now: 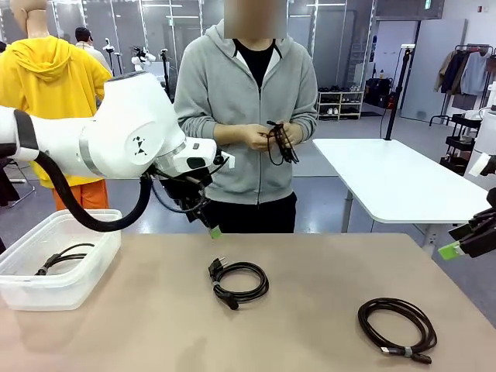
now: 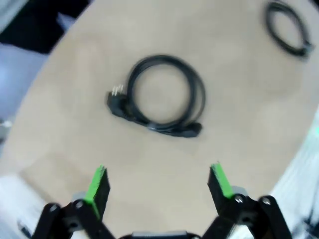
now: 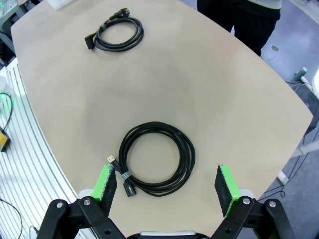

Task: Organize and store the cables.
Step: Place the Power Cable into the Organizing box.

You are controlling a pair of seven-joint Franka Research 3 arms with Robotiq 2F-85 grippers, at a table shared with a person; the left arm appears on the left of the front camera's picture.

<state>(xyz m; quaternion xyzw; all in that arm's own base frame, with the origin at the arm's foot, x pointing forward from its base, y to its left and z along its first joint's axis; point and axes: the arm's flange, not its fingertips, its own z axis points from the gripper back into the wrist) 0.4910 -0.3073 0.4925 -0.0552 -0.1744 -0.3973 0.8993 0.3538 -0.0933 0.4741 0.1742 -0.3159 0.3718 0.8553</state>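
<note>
Clear plastic forms the bin (image 1: 54, 293) at the near left of the counter (image 1: 310, 263), and one black coil (image 1: 66, 258) already lies inside it. Just right of the bin, the left gripper (image 2: 158, 175) hangs above the counter. Its jaws are spread wide, hold nothing, and aim down at the middle cable (image 1: 239, 283). That cable is a round coil with a wall plug at one end, lying flat near the counter's centre.

Beyond it, at the far side, a person stands with both hands (image 1: 260, 138) gathering a loose cable (image 1: 280, 143) into loops at waist height. Farther right and nearer, a banded coil (image 1: 397, 327), tied close to its plug, lies flat on the counter. The right gripper (image 3: 167, 184) hovers off to its right, jaws likewise spread and empty.

As I read it, the step in hand is the left arm's approach to the middle cable, with two coils left to store. The next move calls for coming straight down so the pads straddle one side of the ring. The jaws should then close across all the strands at once, since catching only some loops could let the coil spill open on the way to the bin.
</note>
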